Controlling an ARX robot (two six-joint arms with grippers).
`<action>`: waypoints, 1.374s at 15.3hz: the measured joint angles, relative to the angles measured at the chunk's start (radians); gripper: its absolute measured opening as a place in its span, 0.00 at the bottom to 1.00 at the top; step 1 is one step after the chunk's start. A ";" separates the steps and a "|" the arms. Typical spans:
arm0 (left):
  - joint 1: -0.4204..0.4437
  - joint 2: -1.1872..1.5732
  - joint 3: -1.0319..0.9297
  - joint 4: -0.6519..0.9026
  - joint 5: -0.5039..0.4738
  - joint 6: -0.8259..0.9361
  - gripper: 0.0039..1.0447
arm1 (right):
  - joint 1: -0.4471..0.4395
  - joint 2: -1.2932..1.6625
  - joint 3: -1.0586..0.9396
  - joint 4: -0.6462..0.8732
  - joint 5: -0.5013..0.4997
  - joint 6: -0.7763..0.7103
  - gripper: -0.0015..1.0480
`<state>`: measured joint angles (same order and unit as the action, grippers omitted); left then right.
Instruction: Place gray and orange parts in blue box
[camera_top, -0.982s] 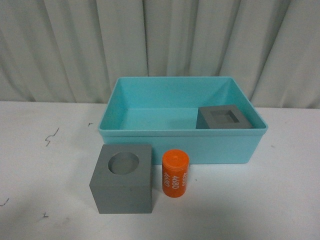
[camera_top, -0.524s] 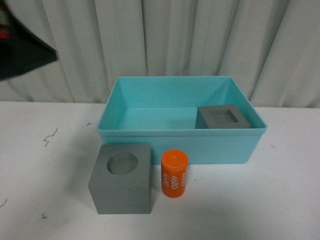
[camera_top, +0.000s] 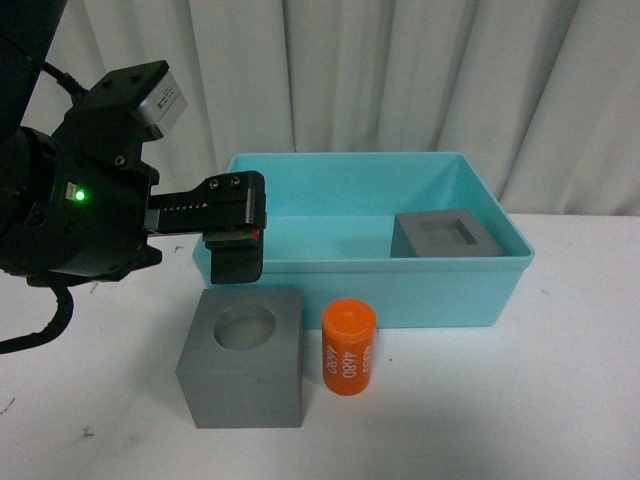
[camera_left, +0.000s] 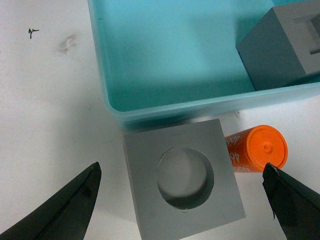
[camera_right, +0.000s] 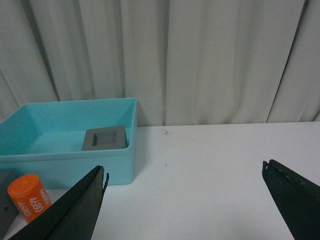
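Note:
The gray cube with a round recess (camera_top: 243, 368) sits on the white table in front of the blue box (camera_top: 460, 295). The orange cylinder (camera_top: 348, 348) with white numerals stands just to its right. The gray cube with a square recess (camera_top: 445, 235) lies inside the box at its right end. My left gripper (camera_top: 238, 245) is open and hovers above the round-recess cube (camera_left: 184, 179); its jaws are spread wider than the cube, and the cylinder (camera_left: 257, 150) lies near one jaw. My right gripper (camera_right: 185, 202) is open and empty over bare table, away from the box (camera_right: 75, 159).
A white curtain (camera_top: 400, 80) hangs behind the table. Small dark marks dot the table left of the box (camera_left: 34, 33). The left arm's black body (camera_top: 70, 200) fills the left of the front view.
My left arm has come into the front view from the upper left and its gripper now hangs over the round-recess cube. The parts and the box have not moved.

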<state>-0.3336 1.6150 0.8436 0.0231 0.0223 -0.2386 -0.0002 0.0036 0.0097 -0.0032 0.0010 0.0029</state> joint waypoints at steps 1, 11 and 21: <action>-0.006 0.000 -0.003 -0.001 -0.006 0.005 0.94 | 0.000 0.000 0.000 0.000 0.000 0.000 0.94; -0.046 0.175 -0.018 0.065 -0.074 0.026 0.94 | 0.000 0.000 0.000 0.000 0.000 0.000 0.94; -0.026 0.230 -0.002 0.086 -0.128 0.043 0.81 | 0.000 0.000 0.000 0.000 0.000 0.000 0.94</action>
<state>-0.3595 1.8454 0.8413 0.1093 -0.1059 -0.1955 -0.0002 0.0036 0.0097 -0.0032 0.0010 0.0025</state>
